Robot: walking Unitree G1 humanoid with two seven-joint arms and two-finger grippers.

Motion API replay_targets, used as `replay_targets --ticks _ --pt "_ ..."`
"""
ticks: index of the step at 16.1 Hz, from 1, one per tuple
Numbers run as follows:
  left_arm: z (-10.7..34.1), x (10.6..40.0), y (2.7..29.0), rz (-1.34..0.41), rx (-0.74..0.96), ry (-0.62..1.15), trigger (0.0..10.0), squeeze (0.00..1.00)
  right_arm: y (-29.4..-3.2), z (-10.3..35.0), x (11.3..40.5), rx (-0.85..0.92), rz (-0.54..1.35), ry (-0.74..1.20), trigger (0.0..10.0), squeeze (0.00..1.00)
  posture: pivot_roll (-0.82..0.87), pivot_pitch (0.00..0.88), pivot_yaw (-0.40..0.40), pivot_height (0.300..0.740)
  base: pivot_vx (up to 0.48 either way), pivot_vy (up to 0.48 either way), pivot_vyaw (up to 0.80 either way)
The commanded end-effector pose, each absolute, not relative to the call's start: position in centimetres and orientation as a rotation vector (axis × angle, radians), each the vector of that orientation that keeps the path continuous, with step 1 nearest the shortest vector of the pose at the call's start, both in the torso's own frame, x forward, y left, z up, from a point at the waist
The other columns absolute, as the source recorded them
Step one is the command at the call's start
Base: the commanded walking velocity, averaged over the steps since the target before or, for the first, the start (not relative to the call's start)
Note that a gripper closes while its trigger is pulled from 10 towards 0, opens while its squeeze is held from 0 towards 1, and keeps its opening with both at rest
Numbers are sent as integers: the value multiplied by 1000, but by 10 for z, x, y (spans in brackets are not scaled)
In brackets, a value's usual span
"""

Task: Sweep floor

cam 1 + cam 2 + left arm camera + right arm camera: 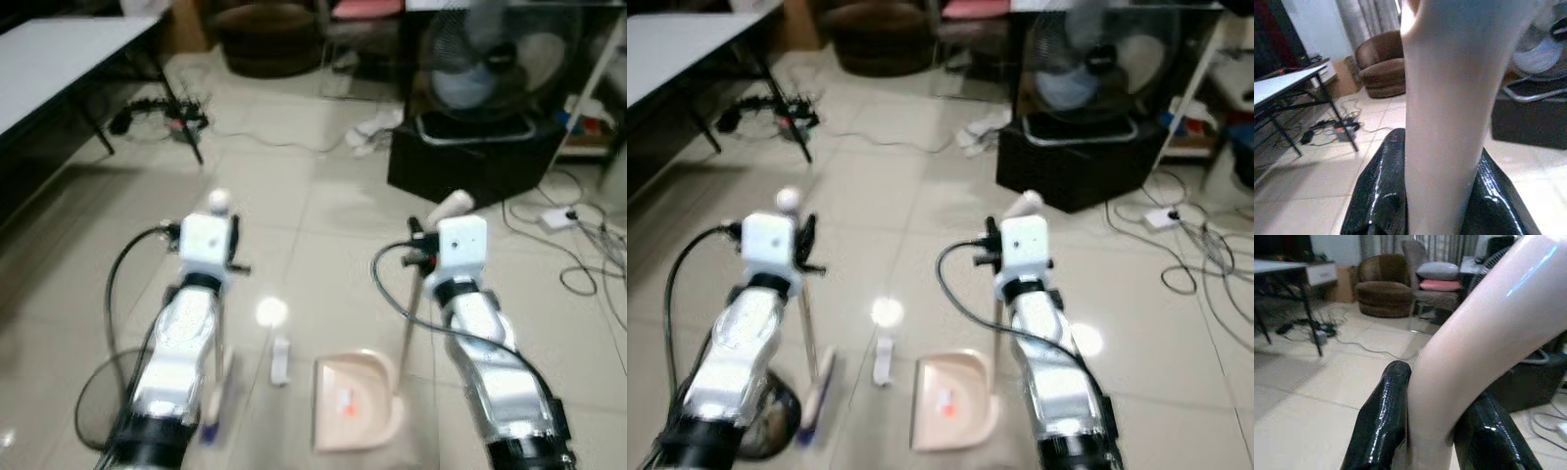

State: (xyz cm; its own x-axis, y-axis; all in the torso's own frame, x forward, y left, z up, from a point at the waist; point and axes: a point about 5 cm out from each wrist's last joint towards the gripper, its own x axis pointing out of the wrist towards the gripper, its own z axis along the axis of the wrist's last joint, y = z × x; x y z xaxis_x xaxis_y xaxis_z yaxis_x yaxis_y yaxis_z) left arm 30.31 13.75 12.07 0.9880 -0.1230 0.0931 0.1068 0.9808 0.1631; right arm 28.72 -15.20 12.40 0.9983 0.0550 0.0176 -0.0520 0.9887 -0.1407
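Observation:
My left gripper [227,235] is shut on the cream broom handle [1444,122], with a black finger [1376,196] on each side of it. The broom's head [217,399] rests on the tiles beside my left arm. My right gripper [421,250] is shut on the tall cream handle [1474,347] of the dustpan [358,401], which stands on the floor between my arms. A small orange scrap [345,403] lies in the pan. A small white object [280,360] lies on the tiles just left of the pan.
A grey table [59,59] stands at the left with cables [167,117] under it. A fan [490,59] on a black box [470,162] is ahead to the right, with loose cables [588,255] and a power strip [558,217]. A brown armchair [265,34] stands at the back.

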Motion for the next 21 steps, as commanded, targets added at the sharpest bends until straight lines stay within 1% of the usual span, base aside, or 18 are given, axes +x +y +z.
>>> replay_targets --ticks 1,2,7,12,16,18,21 --pt "126 303 150 -81 162 -129 10000 0 -144 135 291 -145 72 -71 10000 0 -39 24 87 740 379 0 800" --pt "126 303 150 -82 162 -128 10000 0 -144 135 291 -146 69 -71 10000 0 -39 24 87 740 375 0 800" --pt "124 304 146 -108 164 -120 10000 0 -149 134 289 -120 37 -73 10000 0 -44 42 99 740 380 0 0" --pt "125 306 145 -120 166 -121 10000 0 -147 131 287 -144 42 -58 10000 0 -39 65 105 740 379 0 0" --pt "126 308 145 -122 171 -121 10000 0 -147 130 287 -144 26 -56 10000 0 -37 72 109 740 378 0 691" --pt "126 308 142 -131 169 -119 10000 0 -151 129 287 -126 -1 -56 10000 0 -38 75 112 740 379 0 0" --pt "126 311 140 -149 174 -116 10000 0 -151 129 286 -126 -2 -60 10000 0 -36 89 117 740 377 0 0"
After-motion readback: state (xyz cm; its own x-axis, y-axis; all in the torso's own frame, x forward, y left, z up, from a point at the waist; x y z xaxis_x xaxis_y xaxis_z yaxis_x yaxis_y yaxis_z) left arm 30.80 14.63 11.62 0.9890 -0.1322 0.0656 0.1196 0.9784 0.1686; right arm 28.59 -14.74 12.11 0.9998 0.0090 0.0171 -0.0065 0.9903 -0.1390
